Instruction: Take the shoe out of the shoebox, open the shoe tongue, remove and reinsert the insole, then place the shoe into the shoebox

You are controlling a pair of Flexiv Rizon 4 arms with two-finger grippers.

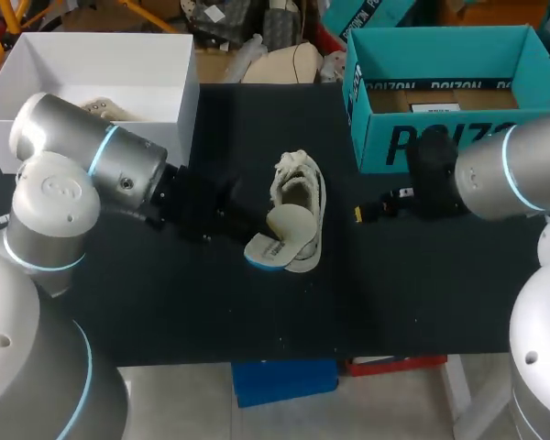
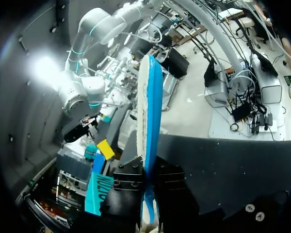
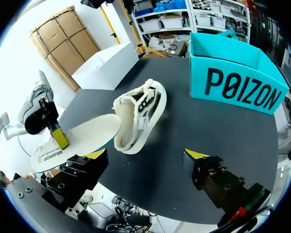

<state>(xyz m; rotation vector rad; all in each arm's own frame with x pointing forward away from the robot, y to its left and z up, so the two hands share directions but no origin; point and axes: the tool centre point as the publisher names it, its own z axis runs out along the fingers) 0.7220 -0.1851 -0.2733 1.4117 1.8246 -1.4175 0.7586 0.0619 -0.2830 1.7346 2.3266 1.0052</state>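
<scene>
One shoe (image 1: pixel 298 188) stands upright on the desk (image 1: pixel 422 293). Beside it the left fingers (image 3: pixel 60 138) pinch the insole (image 1: pixel 280 229), far end at the shoe's mouth, likely for reinsertion. The right fingers (image 3: pixel 196 154) gape empty on the shoe's other side.

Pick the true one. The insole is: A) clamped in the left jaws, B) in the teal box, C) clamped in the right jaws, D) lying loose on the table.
A: the left jaws clamp the insole from both sides, next to the shoe.
</scene>
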